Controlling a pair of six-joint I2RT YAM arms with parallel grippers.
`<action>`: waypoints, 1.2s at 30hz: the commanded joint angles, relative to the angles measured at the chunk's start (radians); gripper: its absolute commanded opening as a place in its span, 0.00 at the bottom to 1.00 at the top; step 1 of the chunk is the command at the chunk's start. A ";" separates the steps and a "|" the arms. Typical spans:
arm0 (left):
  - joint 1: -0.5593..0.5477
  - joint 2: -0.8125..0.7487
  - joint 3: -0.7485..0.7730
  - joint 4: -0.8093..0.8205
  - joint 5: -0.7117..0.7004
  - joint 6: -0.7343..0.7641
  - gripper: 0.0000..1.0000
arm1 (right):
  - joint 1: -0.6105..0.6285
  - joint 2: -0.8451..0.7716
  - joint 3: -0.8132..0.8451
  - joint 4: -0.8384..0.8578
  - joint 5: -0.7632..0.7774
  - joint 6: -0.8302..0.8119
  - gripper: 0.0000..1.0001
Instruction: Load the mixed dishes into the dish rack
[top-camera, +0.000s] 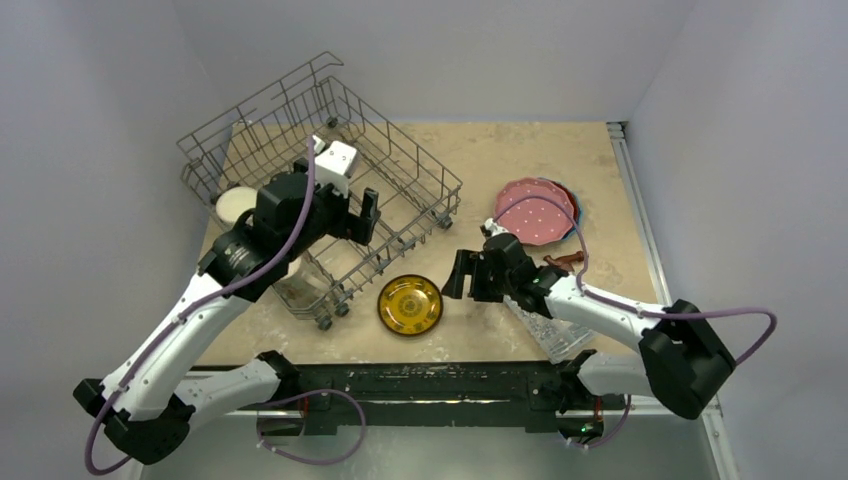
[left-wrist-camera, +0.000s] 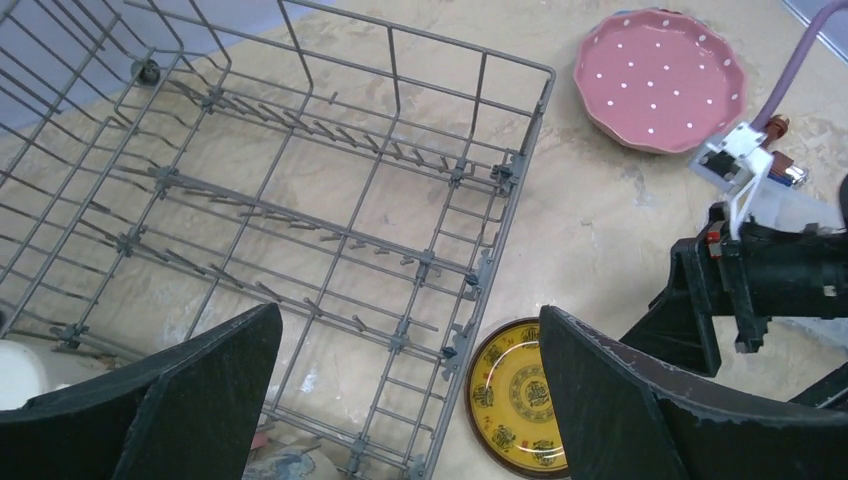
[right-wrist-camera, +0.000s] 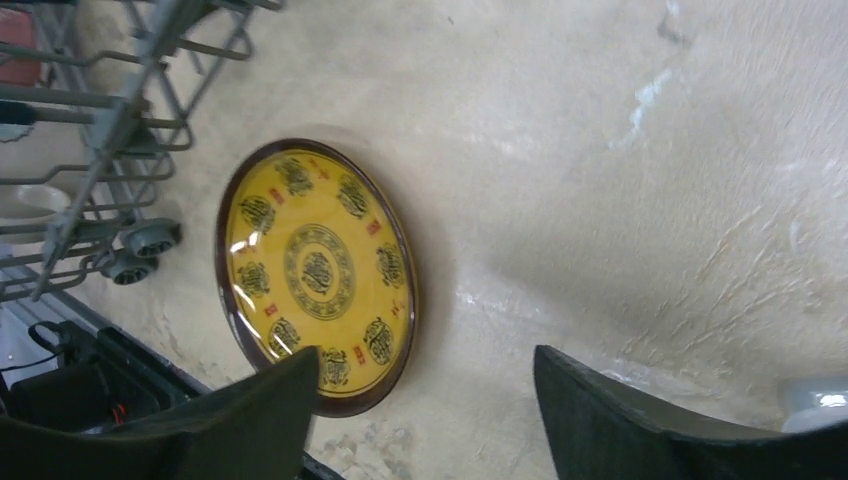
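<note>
The grey wire dish rack (top-camera: 400, 140) stands askew at the back left; it also shows in the left wrist view (left-wrist-camera: 520, 160), with dishes only at the edges of the part seen there. The small yellow patterned plate (top-camera: 410, 304) lies flat on the table by the rack's near corner, seen too in the left wrist view (left-wrist-camera: 510, 400) and the right wrist view (right-wrist-camera: 315, 270). The pink dotted plate (top-camera: 537, 210) rests on a blue plate (top-camera: 572, 205) at the right. A cream mug (top-camera: 236, 205) is at the rack's left side. My left gripper (top-camera: 348, 222) hovers open and empty over the rack. My right gripper (top-camera: 470, 278) is open and empty, just right of the yellow plate.
A clear plastic box (top-camera: 550, 325) lies under my right arm. A small reddish-brown object (top-camera: 565, 260) sits near the pink plate. A clear glass container (top-camera: 300, 285) stands by the rack's near wheels (right-wrist-camera: 140, 250). A metal rail (top-camera: 630, 200) runs along the table's right edge.
</note>
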 joint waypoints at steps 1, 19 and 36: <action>-0.021 -0.093 -0.053 0.196 -0.058 0.049 1.00 | 0.011 0.076 -0.072 0.273 -0.053 0.104 0.67; -0.024 -0.083 -0.102 0.233 -0.007 0.040 1.00 | 0.081 0.259 -0.168 0.506 0.024 0.129 0.49; -0.025 -0.101 -0.176 0.333 0.000 0.104 1.00 | 0.088 0.296 -0.218 0.619 0.043 0.159 0.21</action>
